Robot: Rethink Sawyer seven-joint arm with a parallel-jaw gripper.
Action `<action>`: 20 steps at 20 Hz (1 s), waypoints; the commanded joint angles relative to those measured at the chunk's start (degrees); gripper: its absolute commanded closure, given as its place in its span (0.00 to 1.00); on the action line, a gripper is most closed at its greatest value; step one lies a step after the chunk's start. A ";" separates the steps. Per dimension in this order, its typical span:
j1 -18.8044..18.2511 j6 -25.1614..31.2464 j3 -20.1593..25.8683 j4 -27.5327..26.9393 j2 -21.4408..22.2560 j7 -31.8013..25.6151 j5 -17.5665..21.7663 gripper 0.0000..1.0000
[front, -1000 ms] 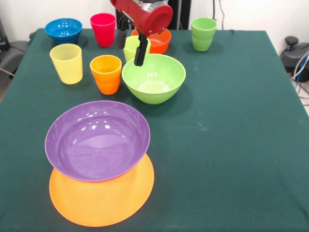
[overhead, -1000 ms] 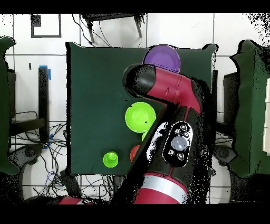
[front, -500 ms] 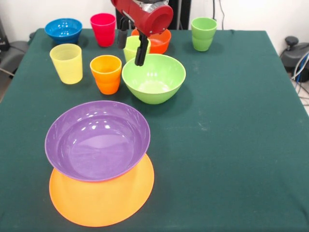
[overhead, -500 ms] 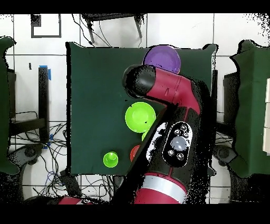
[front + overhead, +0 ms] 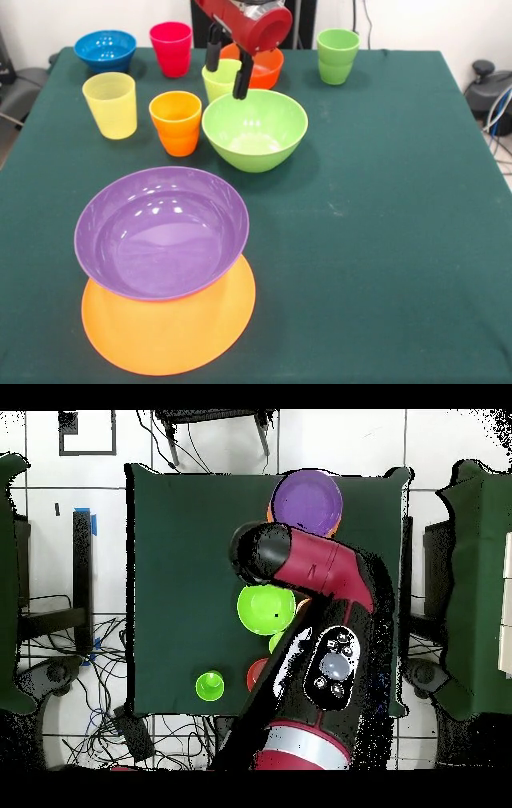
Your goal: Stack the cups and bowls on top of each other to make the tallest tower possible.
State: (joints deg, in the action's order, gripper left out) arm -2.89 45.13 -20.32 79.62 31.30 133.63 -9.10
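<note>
A wide purple bowl (image 5: pixel 160 232) sits on a flat orange plate (image 5: pixel 168 332) at the front left; the overhead view shows it too (image 5: pixel 308 502). The lime green bowl (image 5: pixel 254 128) stands mid-table. Behind it is a lime cup (image 5: pixel 218 80), and my gripper (image 5: pixel 226 82) hangs open at that cup with nothing held. I cannot tell whether the fingers touch the cup. An orange cup (image 5: pixel 176 122), a yellow cup (image 5: pixel 110 104), a red cup (image 5: pixel 171 48), a blue bowl (image 5: pixel 105 50), an orange-red bowl (image 5: pixel 264 70) and a green cup (image 5: pixel 338 56) stand apart.
In the overhead view my red arm (image 5: pixel 320 574) covers the table's right middle and hides the gripper. The green cup (image 5: pixel 210 685) stands near the table's (image 5: pixel 170 564) bottom edge there. Cables lie on the floor around the table.
The gripper has shifted slightly right, still at the lime cup. No cup or bowl has moved.
</note>
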 commanded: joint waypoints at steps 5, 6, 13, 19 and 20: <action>2.53 -3.64 6.09 13.12 3.05 3.51 0.73 0.00; 2.59 -4.37 6.19 14.15 3.41 3.44 0.75 0.00; 2.54 -8.64 7.65 18.76 4.37 3.35 0.36 0.00; 2.16 -14.29 9.47 22.75 4.26 3.44 0.17 0.00; 1.89 -15.41 10.03 23.37 4.04 3.34 0.10 0.00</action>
State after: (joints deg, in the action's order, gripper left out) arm -1.59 35.69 -19.14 96.20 37.01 133.63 -9.14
